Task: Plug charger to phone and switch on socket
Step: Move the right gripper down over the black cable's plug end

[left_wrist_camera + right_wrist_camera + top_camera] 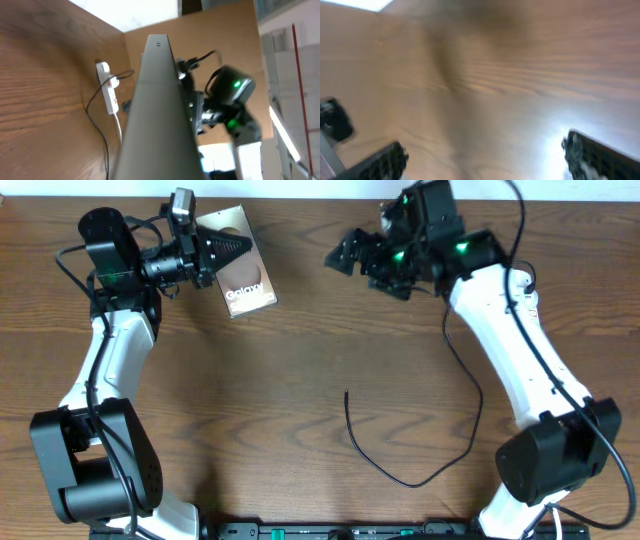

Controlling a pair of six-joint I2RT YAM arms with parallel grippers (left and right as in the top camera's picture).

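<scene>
Phone [248, 280]: is held above the desk at 10 o'clock, face with lettering turned upward. The left pincer [240, 246] is clamped tight on its upper edge. The left wrist view shows the phone edge-on, running out from between the fingers. It is lifted clear of the desk.

Charger [385, 470]: lies slack in a loop at 5 o'clock. Its free plug end [347, 393] is near desk centre, well apart from the phone, with nothing touching it.

Socket [109, 87]: shows best in the left wrist view, beyond the phone with a dark cable running to it. The switch state cannot be read.

Right pincer [345, 255]: at 1 o'clock, spread fully wide with nothing in it. Its own camera, blurred, shows only bare desk between the fingers.

Judgement: the step in hand is fetching the plug. The right pincer should drop toward 6 o'clock and take the plug just behind its tip, leaving the connector proud and in line. The left should hold the phone steady with its port end presented. Risk: the slack cable may twist the plug in the grip.
</scene>
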